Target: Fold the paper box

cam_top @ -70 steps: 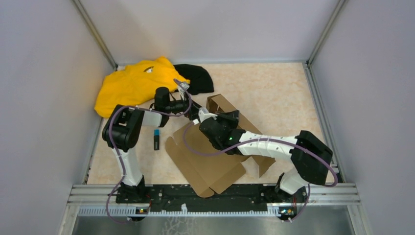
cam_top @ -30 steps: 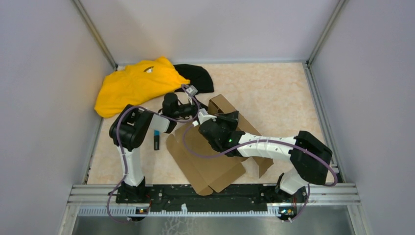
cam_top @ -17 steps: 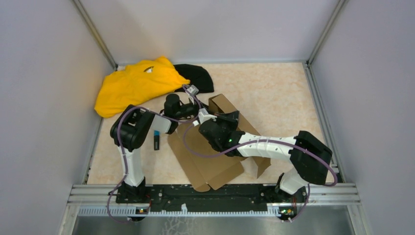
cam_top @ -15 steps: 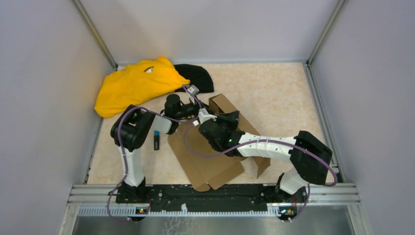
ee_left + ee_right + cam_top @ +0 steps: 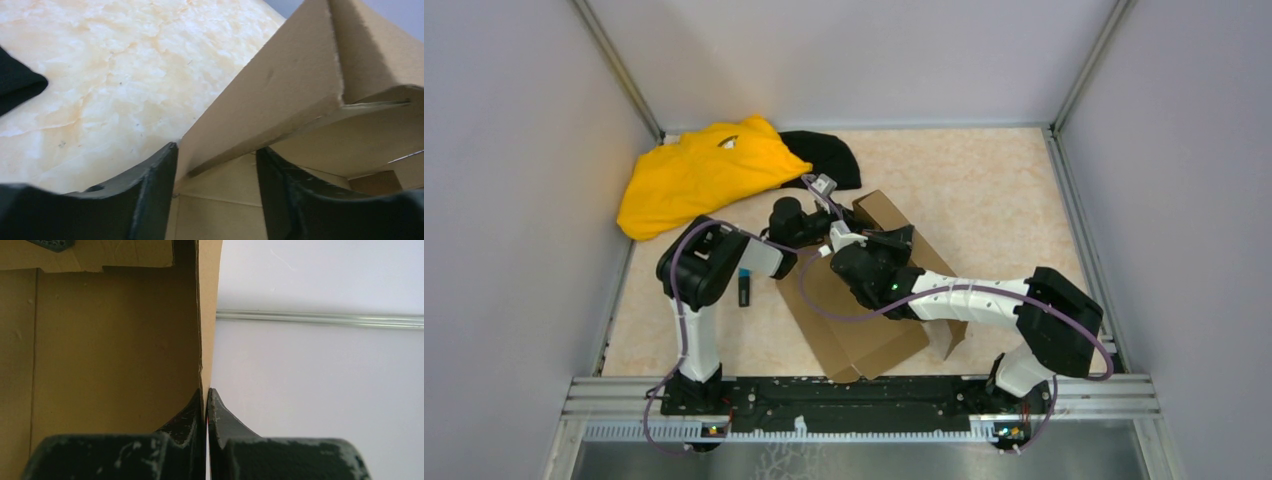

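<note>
Between my left claw's (image 5: 216,170) parted jaws stands a raised wall of the paper box (image 5: 280,95); whether they squeeze it I cannot tell. My right claw (image 5: 206,405) pinches a box edge tight.

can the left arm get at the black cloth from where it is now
Probably yes. The black cloth lies just past the left gripper, with bare table between them. But its jaws straddle a flap of the paper box, so it would likely have to back off that first.
</note>
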Robot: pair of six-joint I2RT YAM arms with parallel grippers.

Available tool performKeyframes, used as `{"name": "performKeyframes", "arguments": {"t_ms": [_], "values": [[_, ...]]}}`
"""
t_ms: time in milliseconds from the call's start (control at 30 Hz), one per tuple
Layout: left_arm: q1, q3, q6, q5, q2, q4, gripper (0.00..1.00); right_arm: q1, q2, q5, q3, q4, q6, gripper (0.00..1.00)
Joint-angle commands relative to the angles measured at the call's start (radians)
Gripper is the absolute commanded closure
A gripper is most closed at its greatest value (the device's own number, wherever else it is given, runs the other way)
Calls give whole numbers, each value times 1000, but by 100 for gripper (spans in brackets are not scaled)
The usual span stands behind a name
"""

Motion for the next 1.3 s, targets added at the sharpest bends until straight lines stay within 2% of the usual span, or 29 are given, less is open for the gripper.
{"name": "performKeyframes", "arguments": {"t_ms": [0,133,300,633,900,1133,1267], "values": [[1,29,14,-133,17,70,45,20,2,-98,-12,21,48,100],[0,49,-4,-135,45,95,55,19,2,-115,-16,7,75,100],[-2,61,-10,-181,56,91,72,17,0,-138,-16,-17,109,100],[-39,71,-13,-346,35,34,74,7,-3,-164,-14,-75,189,100],[-77,62,-43,-569,19,-19,74,7,-2,-176,1,-135,263,100],[-104,29,-31,-687,1,-28,74,4,-1,-177,58,-196,335,87],[-137,3,26,-767,-33,-18,73,-2,8,-183,97,-245,372,86]]}}
